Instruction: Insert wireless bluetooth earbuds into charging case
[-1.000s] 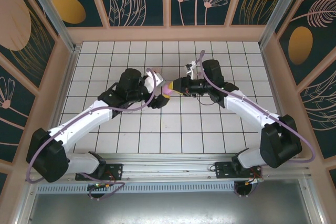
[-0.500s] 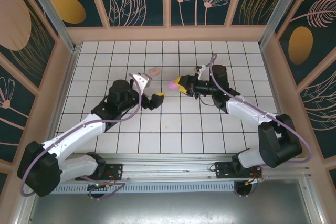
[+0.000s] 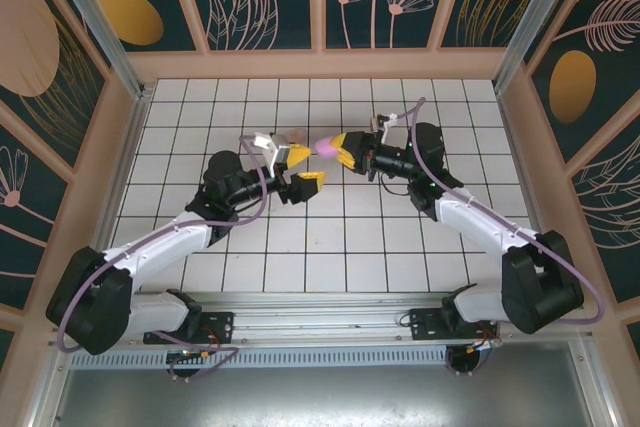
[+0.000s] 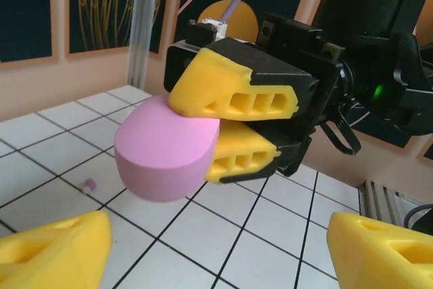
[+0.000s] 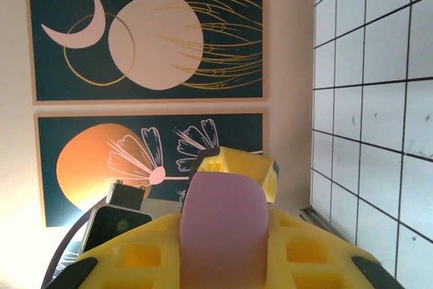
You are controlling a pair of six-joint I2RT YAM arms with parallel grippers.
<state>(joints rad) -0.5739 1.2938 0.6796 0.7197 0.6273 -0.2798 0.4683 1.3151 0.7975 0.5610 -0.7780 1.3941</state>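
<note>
Drawing apart since a second ago, we are pinching the pink case by its end in our right hand, left hand spread empty, one earbud lying on the bench below; that shallow grip is risking a drop.
</note>
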